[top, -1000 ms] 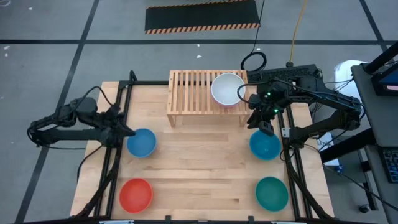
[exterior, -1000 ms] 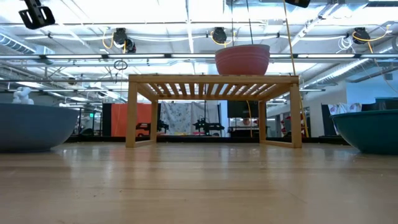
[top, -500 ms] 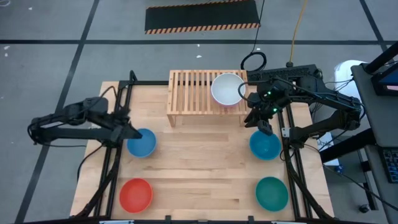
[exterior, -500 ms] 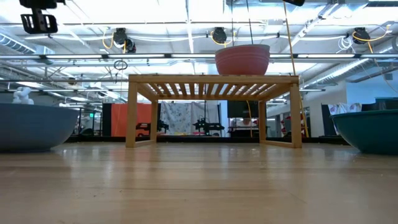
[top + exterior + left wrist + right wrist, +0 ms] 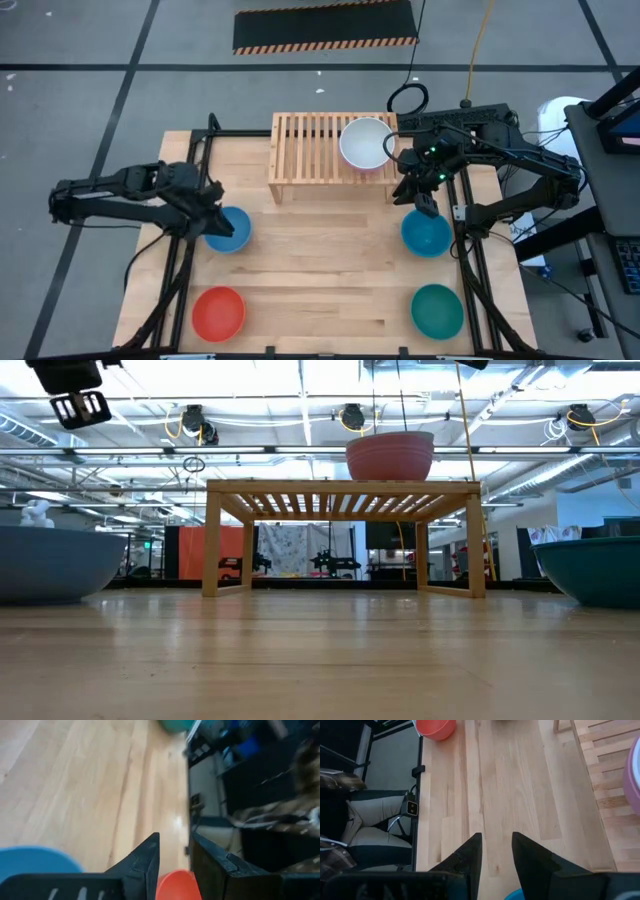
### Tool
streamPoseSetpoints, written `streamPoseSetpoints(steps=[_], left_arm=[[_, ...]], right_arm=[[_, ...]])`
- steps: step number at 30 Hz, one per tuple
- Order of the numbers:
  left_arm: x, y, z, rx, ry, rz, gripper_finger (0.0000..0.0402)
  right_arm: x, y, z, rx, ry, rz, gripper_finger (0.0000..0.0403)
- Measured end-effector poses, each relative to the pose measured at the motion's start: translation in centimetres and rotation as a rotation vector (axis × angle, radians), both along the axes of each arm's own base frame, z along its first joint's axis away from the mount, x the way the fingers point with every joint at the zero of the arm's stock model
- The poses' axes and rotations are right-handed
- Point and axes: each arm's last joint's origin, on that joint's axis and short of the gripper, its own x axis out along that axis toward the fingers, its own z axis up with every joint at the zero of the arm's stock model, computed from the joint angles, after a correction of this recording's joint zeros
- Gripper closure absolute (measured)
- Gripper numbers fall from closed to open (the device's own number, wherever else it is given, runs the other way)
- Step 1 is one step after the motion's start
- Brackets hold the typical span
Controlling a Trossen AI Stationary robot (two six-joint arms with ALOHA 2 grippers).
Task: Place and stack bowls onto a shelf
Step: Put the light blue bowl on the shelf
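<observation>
The wooden shelf (image 5: 310, 145) stands at the table's far middle. On its right half rests a pink bowl (image 5: 390, 457) with a white bowl (image 5: 367, 142) nested in it. A blue bowl (image 5: 231, 232) sits at mid left, another blue bowl (image 5: 427, 236) at mid right, a red bowl (image 5: 218, 312) near left and a teal bowl (image 5: 438, 310) near right. My left gripper (image 5: 213, 212) hangs open over the left blue bowl's left rim, touching nothing. My right gripper (image 5: 424, 205) hovers open above the right blue bowl's far rim.
Black frame rails (image 5: 185, 260) run along both side edges of the table, close to the bowls. Bare wood (image 5: 330, 260) lies between the left and right bowls. The shelf's left half is bare slats (image 5: 300, 140).
My left gripper has moved toward the table's right and a little down, coming over the left blue bowl's rim, and has tipped further downward. In the low view its fingertips now stand apart, so it has opened. The bowls have not moved.
</observation>
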Motion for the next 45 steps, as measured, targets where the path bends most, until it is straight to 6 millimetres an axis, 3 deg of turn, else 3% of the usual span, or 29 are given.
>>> streamPoseSetpoints(steps=[13,21,28,45], left_arm=[[-0.2,-1.2,-3.4,0.258,0.431,-0.010,0.0291],[1.1,-2.9,-4.4,0.293,0.514,-0.109,0.0291],[2.0,-4.7,-5.5,0.442,0.538,-0.246,0.0291],[3.7,-6.8,-7.5,0.577,0.605,-0.298,0.0291]], right_arm=[[0.0,0.0,0.0,-0.005,-0.002,0.005,0.0301],[0.0,0.0,0.0,-0.005,-0.002,0.005,0.0301],[0.0,0.0,0.0,-0.005,-0.002,0.005,0.0301],[0.0,0.0,0.0,-0.005,-0.002,0.005,0.0301]])
